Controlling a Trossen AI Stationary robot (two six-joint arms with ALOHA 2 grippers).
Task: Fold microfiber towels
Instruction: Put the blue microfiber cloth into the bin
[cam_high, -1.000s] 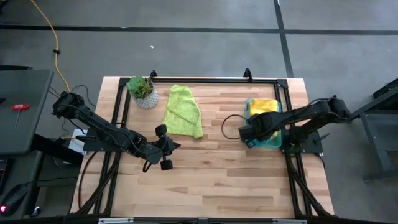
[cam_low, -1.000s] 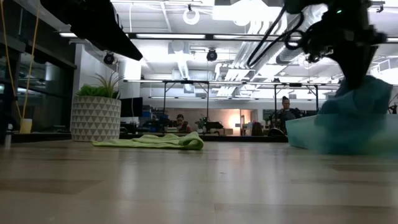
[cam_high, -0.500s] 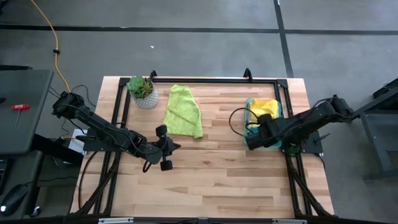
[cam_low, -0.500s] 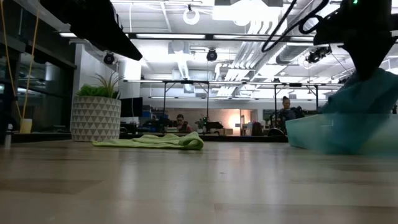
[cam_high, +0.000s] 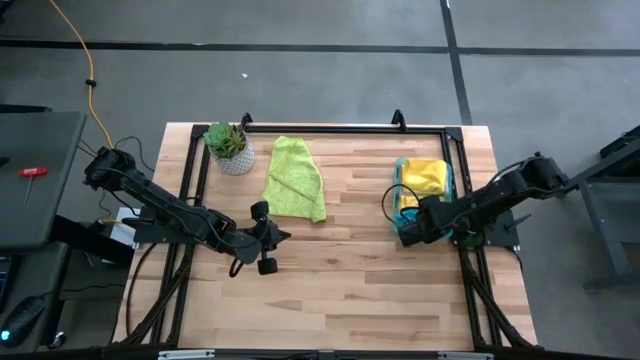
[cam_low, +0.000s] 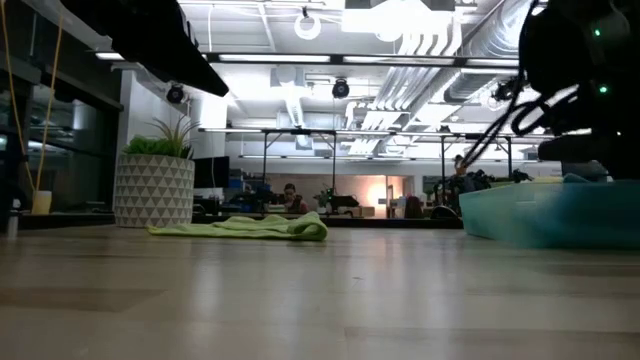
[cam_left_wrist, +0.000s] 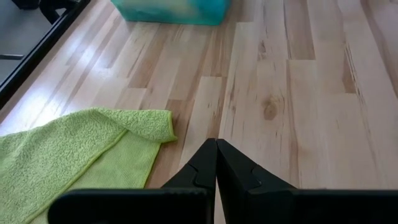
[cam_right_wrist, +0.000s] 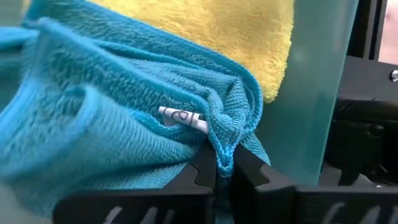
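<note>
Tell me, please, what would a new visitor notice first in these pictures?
Probably the right gripper, shut on a fold of the teal towel inside the green tray at the table's right edge, with a yellow towel beside it. Next, the lime green towel lying loosely folded near the potted plant.

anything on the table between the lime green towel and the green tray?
Nothing: bare wood between the lime green towel and the green tray, as the high view shows. The left pincer sits nearer the front edge, off that line.
</note>
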